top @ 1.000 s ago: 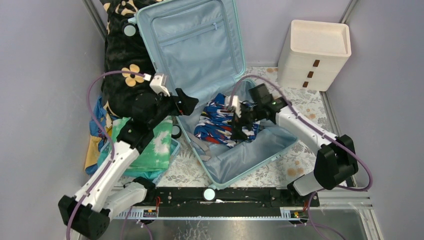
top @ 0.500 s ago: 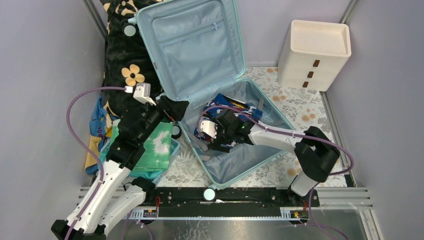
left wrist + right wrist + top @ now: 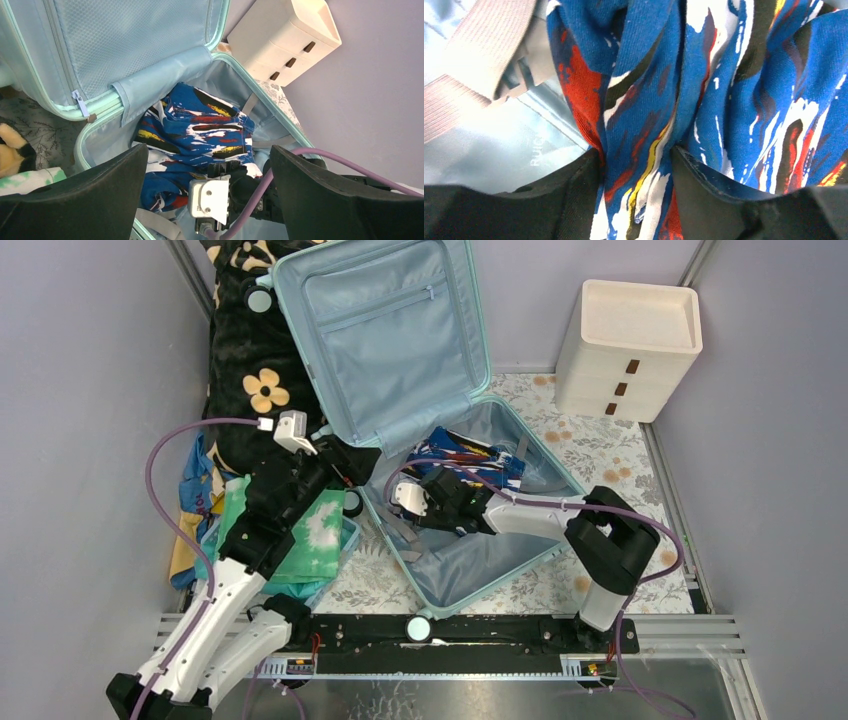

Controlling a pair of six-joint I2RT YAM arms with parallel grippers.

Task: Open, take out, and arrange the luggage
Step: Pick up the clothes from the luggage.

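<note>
Right claw [image 3: 636,161] clamped on blue patterned garment [image 3: 734,75] inside luggage [image 3: 480,562]; luggage open, garment not yet out, arranging outstanding.

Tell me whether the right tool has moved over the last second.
Yes. In the top view the right tool has slid left, away from the cream drawer unit, and now sits low inside the luggage, pinching the blue patterned garment.

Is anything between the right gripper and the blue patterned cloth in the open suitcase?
Nothing visible. The right gripper has a fold of the blue, red and white patterned cloth between its jaws, inside the pale aqua hard-shell suitcase.
</note>
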